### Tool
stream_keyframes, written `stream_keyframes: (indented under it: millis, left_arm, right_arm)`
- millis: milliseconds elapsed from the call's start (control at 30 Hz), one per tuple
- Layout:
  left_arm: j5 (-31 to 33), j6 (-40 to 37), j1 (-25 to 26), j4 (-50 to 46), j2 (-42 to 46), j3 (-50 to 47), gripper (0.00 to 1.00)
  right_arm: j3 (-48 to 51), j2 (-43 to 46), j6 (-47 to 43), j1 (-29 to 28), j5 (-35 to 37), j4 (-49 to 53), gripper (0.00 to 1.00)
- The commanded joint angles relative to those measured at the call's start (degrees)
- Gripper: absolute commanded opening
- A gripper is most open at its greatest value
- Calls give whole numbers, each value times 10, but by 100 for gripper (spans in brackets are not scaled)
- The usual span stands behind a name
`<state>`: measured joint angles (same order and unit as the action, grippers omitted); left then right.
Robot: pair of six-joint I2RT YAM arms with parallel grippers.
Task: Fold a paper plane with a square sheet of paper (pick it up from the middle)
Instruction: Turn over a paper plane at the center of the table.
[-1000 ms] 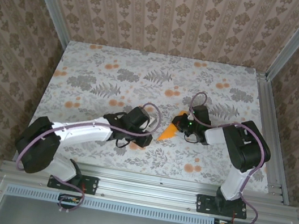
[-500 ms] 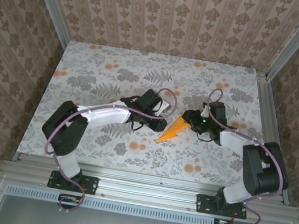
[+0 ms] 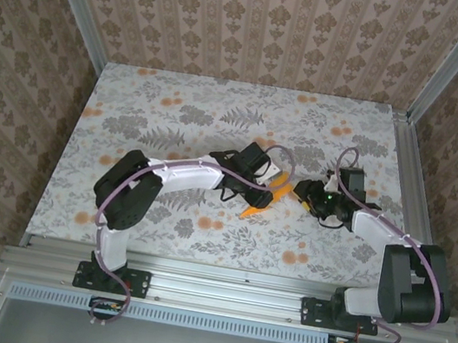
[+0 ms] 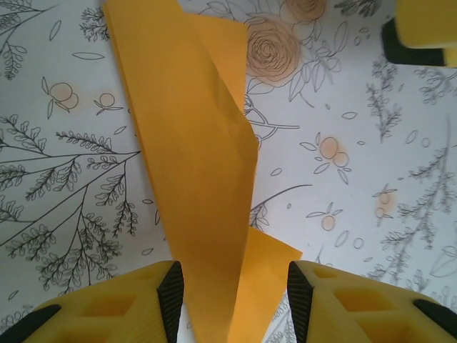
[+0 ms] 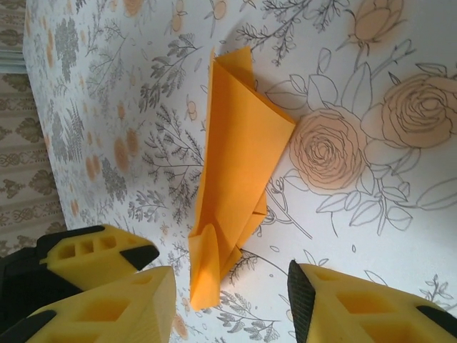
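Sliding rightward, the left gripper point(image 4: 232, 289) and right gripper point(image 5: 230, 286) have spread open, releasing the paper plane point(image 4: 200, 179), seemingly finished.

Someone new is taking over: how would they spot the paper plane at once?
Look near the middle of the flower-printed table, between the left gripper and the right gripper. The paper plane lies there: a narrow, pointed, folded shape. It is plain bright orange with sharp edges, unlike the small pale flower spots printed around it.

Lab test cell, aluminium frame point(image 3: 227, 287), wallpapered walls point(image 3: 263, 19)
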<state>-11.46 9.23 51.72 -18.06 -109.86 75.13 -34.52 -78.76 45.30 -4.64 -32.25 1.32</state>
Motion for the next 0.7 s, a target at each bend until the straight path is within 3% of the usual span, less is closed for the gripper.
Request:
stream_keyframes:
  millis: [0,367,667]
  left_arm:
    - [48,-21,-1,-37,-27,22,46]
    - [67,-25,2,-54,-52,40,40]
    - [69,-47,22,-59,-3,17,46]
  right_arm:
    - [8,17,-5,3,-16,21,49]
    - [16,20,-5,4,-20,21,50]
    - [15,12,-6,3,-23,12,50]
